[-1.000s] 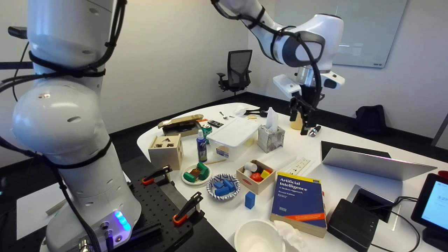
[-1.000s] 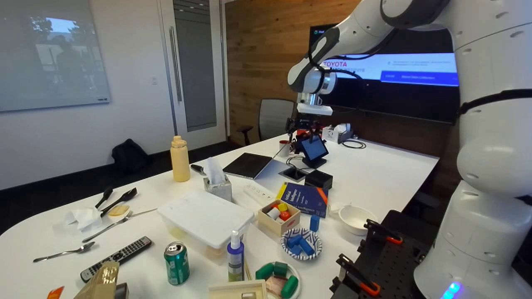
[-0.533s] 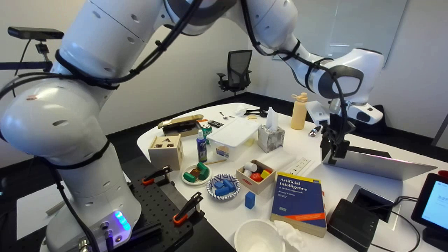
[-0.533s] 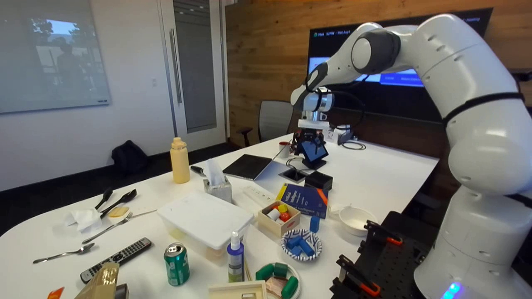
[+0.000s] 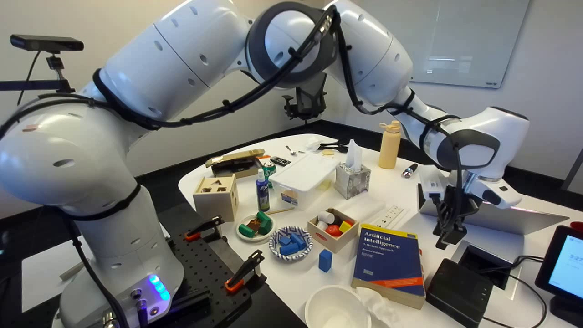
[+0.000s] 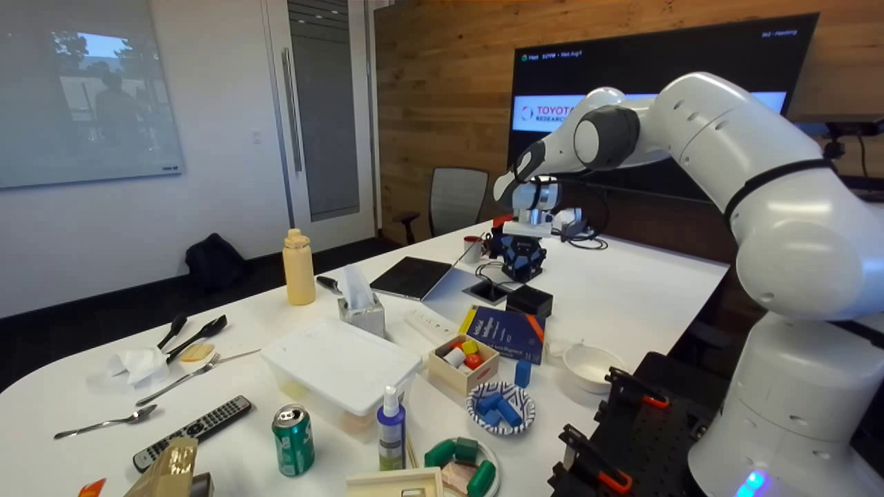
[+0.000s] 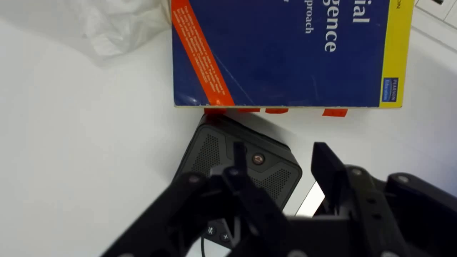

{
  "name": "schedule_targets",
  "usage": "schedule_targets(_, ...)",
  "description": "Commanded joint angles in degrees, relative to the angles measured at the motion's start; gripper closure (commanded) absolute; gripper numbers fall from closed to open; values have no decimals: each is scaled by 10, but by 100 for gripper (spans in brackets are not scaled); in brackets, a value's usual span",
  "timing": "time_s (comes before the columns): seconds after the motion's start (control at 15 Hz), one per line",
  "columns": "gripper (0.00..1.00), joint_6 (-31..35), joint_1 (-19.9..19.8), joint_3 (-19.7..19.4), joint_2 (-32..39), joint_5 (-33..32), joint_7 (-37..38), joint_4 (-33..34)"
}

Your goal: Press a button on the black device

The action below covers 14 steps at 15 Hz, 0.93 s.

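Several buttons (image 7: 258, 159) on black device (image 7: 274, 167): legible only in wrist view.

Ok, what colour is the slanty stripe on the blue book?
The stripe is orange-red. It shows best in the wrist view.

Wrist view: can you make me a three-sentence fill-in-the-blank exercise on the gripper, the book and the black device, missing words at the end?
1. The gripper is ____, not shut.
2. In this view, ____ tabs stick out from the edge of the book that faces the black device.
3. The book's blue label reads "____ Education".

Missing words: open; four; Pearson.
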Motion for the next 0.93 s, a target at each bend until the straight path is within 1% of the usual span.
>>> schedule_targets(0.0, 79, -30, -9, -5, 53, 12, 45, 77)
schedule_targets(0.07, 85, -32, -11, -5, 65, 11, 53, 90)
schedule_targets(0.13, 94, -34, -11, -6, 74, 9, 62, 100)
schedule_targets(0.2, 99, -36, -12, -6, 84, 7, 68, 110)
schedule_targets(0.27, 100, -38, -12, -8, 92, 5, 76, 117)
schedule_targets(0.87, 100, -63, -25, -12, 144, 1, 124, 179)
